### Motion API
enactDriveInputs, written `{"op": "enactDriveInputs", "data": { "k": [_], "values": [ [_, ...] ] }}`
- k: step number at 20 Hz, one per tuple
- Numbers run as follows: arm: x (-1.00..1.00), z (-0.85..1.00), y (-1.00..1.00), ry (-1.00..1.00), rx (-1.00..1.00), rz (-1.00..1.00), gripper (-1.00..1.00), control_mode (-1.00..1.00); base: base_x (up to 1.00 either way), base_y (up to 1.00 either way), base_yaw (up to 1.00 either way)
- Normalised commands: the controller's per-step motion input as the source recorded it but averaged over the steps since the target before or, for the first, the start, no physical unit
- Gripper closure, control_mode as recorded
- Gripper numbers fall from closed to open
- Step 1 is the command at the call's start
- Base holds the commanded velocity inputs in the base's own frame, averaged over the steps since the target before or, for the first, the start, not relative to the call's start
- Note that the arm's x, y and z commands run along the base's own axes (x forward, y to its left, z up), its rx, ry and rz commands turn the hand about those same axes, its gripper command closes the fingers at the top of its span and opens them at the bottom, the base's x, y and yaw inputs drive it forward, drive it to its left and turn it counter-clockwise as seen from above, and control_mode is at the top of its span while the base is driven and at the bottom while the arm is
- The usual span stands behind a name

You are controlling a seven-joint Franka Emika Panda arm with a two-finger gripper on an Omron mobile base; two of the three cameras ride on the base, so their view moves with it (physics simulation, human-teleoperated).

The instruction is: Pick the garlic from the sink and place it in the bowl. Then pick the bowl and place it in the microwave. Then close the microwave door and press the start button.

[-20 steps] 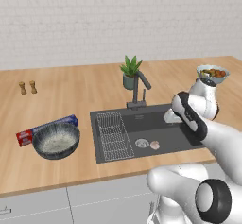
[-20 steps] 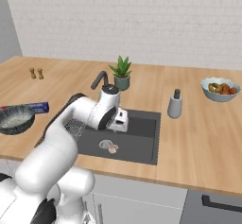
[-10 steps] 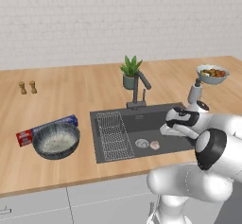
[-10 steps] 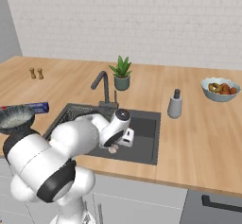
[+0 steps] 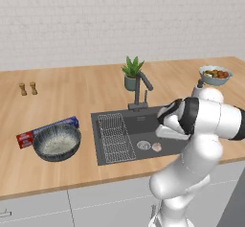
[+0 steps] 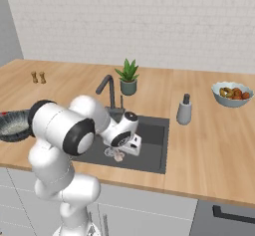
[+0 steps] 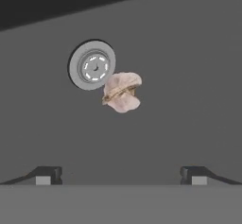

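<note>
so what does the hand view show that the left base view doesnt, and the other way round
Hand view alone: the end effector, fingertips spread wide and empty, looking down at the sink floor.

Left base view alone: the bowl on the counter left of the sink, a foil box behind it, the rack, faucet, plant, two shakers and the food bowl.

Both: the garlic lying right beside the drain in the sink.
</note>
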Motion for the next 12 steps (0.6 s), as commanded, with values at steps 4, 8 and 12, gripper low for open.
{"op": "enactDriveInputs", "data": {
  "k": [4, 8, 12],
  "values": [
    [0.18, -0.54, 0.0, 0.07, 0.0, 0.0, -1.0, -1.0, 0.0, 0.0, 0.0],
    [0.26, -0.35, 0.09, 0.02, 0.0, 0.0, -1.0, -1.0, 0.0, 0.0, 0.0],
    [0.32, -0.3, 0.22, 0.03, 0.0, 0.0, -1.0, -1.0, 0.0, 0.0, 0.0]
  ]
}}
